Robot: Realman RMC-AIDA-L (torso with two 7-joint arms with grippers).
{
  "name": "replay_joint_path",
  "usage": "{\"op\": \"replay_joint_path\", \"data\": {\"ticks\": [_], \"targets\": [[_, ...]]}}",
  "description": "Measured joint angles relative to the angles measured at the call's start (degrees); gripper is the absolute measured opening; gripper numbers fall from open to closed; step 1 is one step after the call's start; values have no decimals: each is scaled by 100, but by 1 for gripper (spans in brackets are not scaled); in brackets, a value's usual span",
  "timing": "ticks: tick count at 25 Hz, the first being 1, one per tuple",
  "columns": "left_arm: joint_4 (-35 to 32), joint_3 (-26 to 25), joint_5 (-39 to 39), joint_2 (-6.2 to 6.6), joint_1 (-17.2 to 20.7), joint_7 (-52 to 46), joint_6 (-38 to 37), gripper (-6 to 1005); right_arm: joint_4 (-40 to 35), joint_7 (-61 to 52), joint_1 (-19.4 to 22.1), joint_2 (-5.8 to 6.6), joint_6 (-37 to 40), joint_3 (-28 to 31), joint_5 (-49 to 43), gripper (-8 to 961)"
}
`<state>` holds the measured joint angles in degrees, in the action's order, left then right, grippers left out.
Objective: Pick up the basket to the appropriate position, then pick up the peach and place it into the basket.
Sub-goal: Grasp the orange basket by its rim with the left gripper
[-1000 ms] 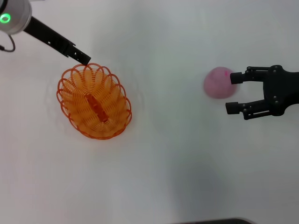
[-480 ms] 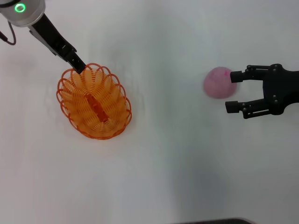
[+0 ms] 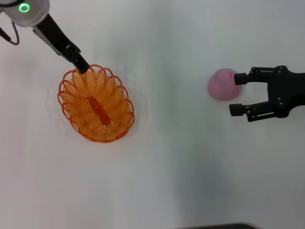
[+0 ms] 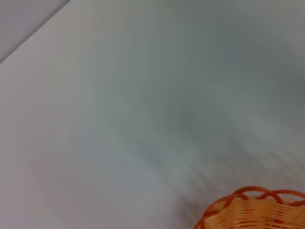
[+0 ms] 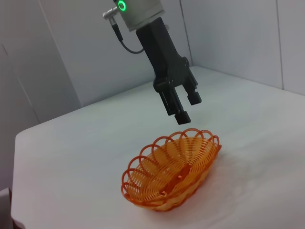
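The orange wire basket [image 3: 96,105] sits on the white table at the left; it also shows in the right wrist view [image 5: 169,174] and, as a piece of rim, in the left wrist view [image 4: 252,210]. My left gripper [image 3: 82,65] hangs just above the basket's far rim; in the right wrist view [image 5: 187,109] its fingers stand apart and hold nothing. The pink peach [image 3: 222,85] lies at the right. My right gripper [image 3: 237,94] is open just right of the peach, its upper fingertip at the peach's edge.
The white table [image 3: 171,162] spreads between the basket and the peach. Grey walls [image 5: 71,52] stand behind the table's far edge. A dark edge [image 3: 214,226] shows at the bottom of the head view.
My left arm has swung and its gripper tip has shifted slightly left and down onto the basket's far rim. The right gripper, peach and basket have not moved.
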<state>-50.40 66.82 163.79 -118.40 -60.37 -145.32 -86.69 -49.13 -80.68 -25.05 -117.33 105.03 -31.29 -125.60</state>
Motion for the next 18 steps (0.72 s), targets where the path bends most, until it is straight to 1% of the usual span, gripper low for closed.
{"op": "replay_joint_path", "data": {"ticks": [3,8,9,10,18], "targets": [[67,4,0,-27,16,25,128,807,0,0,0,0,-2,-14,0,946],[616,215,-5,-43,19,67,655,808,0,0,-19,-4,-2,-52,0,946],[616,215,-5,-43,19,67,655,808,0,0,-21,-8,-2,-52,0,946],[852,287,-5,-62,18,73,884,808,0,0,-26,-13,-2,-53,0,945],[1311,597,-6,-162,43,76,1482,809,0,0,-78,-49,-5,-53,0,945]]}}
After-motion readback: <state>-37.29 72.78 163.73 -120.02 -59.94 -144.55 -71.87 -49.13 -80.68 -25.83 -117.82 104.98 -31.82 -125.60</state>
